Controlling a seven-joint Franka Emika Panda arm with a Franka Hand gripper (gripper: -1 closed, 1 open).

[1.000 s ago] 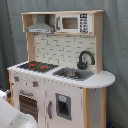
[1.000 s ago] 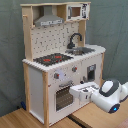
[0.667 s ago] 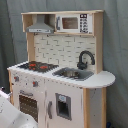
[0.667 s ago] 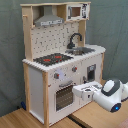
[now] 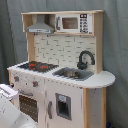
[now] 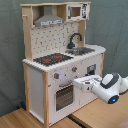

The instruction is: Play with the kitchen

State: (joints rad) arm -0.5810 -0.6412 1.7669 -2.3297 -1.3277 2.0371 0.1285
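Note:
The kitchen [image 5: 65, 75] [image 6: 60, 65] is a tall white and light-wood toy, seen in both exterior views. It has a black-red hob [image 5: 37, 65] [image 6: 52, 59], a black faucet [image 5: 85, 59] [image 6: 75, 40] and a silver sink [image 5: 72, 73] [image 6: 82, 51]. Above are a grey hood [image 5: 40, 26] [image 6: 48, 20] and a small microwave [image 5: 73, 23] [image 6: 75, 11]. My gripper [image 6: 77, 82] hangs in front of the cabinet face, just above the oven door [image 6: 64, 96] and below a knob [image 6: 74, 70]. In the first exterior view only white arm parts [image 5: 9, 92] show, at the lower left by the oven door [image 5: 29, 105].
The kitchen stands on a wooden table [image 6: 30, 120] in front of a grey-green curtain [image 6: 10, 50]. My white wrist with its blue light [image 6: 112, 89] fills the second exterior view's right. A small cabinet door [image 5: 62, 106] sits beside the oven.
My gripper has risen and edged to the second exterior view's right. The kitchen itself has not moved.

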